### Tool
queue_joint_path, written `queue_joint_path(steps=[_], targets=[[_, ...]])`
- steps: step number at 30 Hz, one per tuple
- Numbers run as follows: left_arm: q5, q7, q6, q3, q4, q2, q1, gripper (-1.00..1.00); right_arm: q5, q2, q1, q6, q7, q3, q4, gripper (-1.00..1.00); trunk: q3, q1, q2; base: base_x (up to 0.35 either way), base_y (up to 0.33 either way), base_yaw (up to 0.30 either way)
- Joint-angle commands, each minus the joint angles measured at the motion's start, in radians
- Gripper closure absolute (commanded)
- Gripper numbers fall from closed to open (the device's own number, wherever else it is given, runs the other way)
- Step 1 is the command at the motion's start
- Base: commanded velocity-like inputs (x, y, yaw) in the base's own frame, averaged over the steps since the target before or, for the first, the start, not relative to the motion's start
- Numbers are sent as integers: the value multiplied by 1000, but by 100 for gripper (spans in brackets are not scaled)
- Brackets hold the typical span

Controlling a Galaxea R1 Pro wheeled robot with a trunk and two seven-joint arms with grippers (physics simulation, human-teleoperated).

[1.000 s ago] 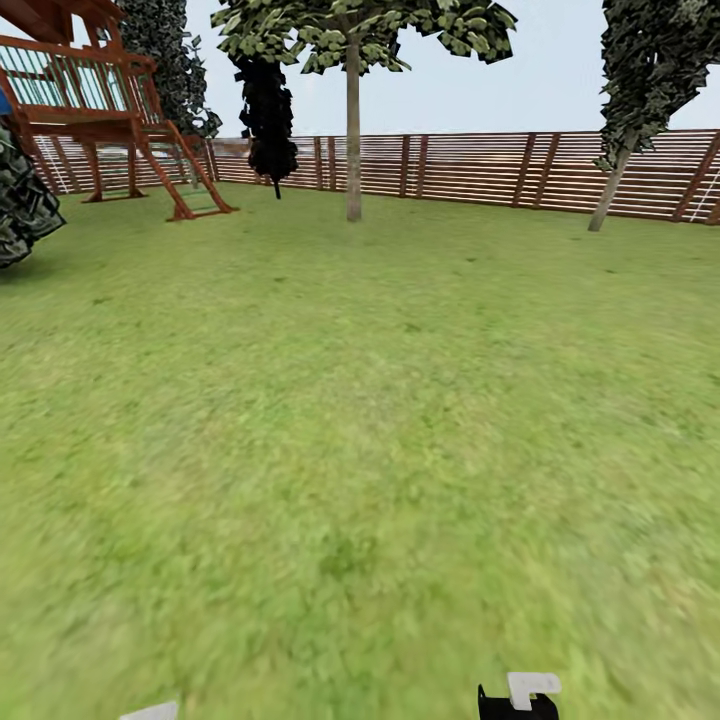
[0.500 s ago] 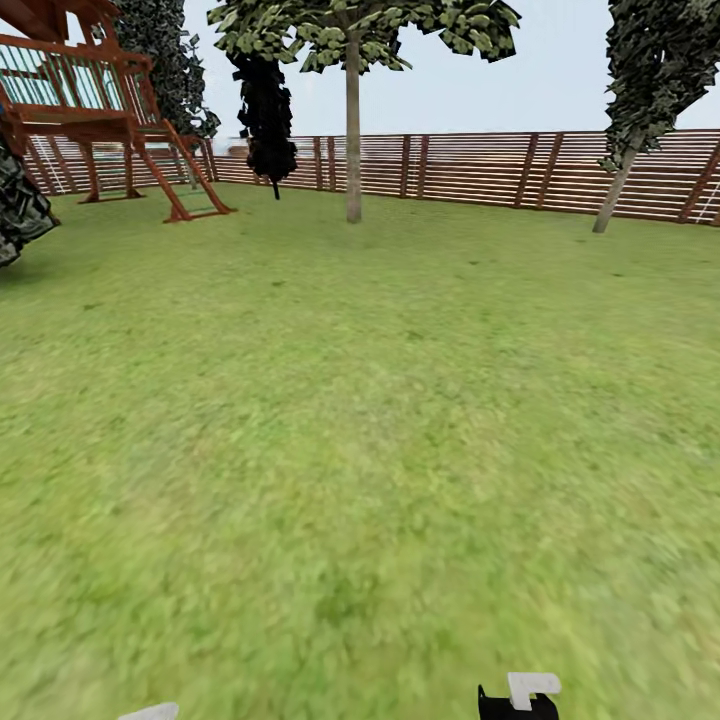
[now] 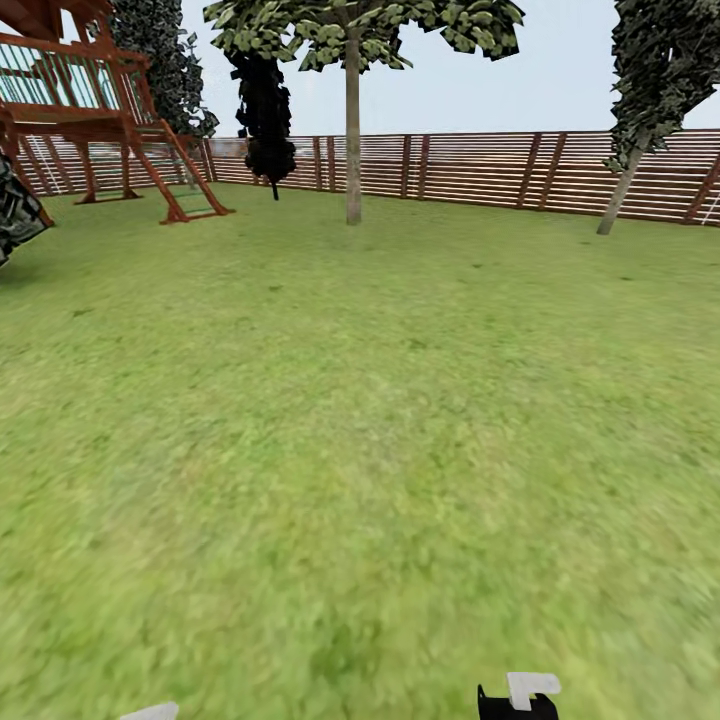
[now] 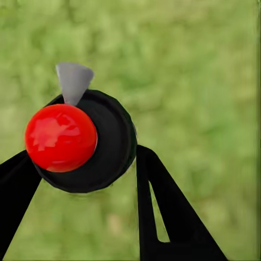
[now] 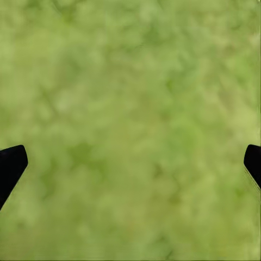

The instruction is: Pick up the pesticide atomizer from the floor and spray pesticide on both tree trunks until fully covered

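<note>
Your view is nearly steady, the playhouse [image 3: 95, 110] sliding slightly leftward, as you're heading for the far tree [image 3: 353, 120]. Your left tool [image 4: 81, 163] is gripping the sprayer bottle [image 4: 87, 141] over the lawn [image 3: 360, 450]; your right tool [image 5: 130, 157] is hanging released

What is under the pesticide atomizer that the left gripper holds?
Under the pesticide atomizer, clamped in the left gripper, there is only blurred green lawn, some way below it. The patch of grass directly beneath is hidden by the bottle's body and red top.
</note>
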Motion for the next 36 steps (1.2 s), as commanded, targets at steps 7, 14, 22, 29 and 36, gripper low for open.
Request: queue_joint_path(steps=[7, 14, 22, 29, 36], targets=[[3, 1, -4, 0, 1, 0, -1, 100, -11, 1, 0, -3, -1, 9, 1, -100, -1, 0, 0, 340, 0, 0], [3, 1, -4, 0, 1, 0, -1, 100, -12, 1, 0, -3, -1, 9, 1, -100, -1, 0, 0, 340, 0, -133], [3, 0, -4, 0, 1, 1, -1, 100, -12, 2, 0, -3, -1, 9, 1, -100, -1, 0, 0, 341, 0, -25], [3, 0, -4, 0, 1, 1, -1, 100, -12, 2, 0, -3, -1, 9, 1, -100, -1, 0, 0, 344, 0, 0], [3, 0, -4, 0, 1, 2, -1, 100, -12, 1, 0, -3, -1, 8, 1, -100, -1, 0, 0, 344, 0, 0]])
